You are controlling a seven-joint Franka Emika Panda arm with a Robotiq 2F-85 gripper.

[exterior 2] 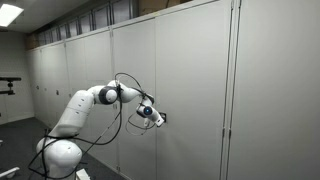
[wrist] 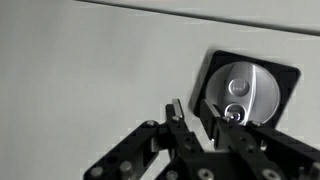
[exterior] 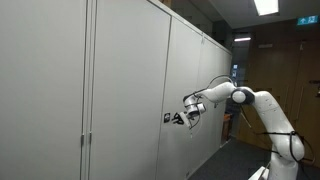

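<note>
The tool (wrist: 197, 112) is drawn partly shut, fingers a little apart, and whether they nip anything cannot be told. The round cabinet lock (wrist: 245, 90), silver in its black recessed plate (wrist: 290, 75), lies just ahead of the tool and off to its right in the wrist view, with the right fingertip overlapping the lock's lower left rim. In an exterior view the tool (exterior: 178, 118) points on a downward slant at the grey cabinet door (exterior: 125, 90), level with the lock.
</note>
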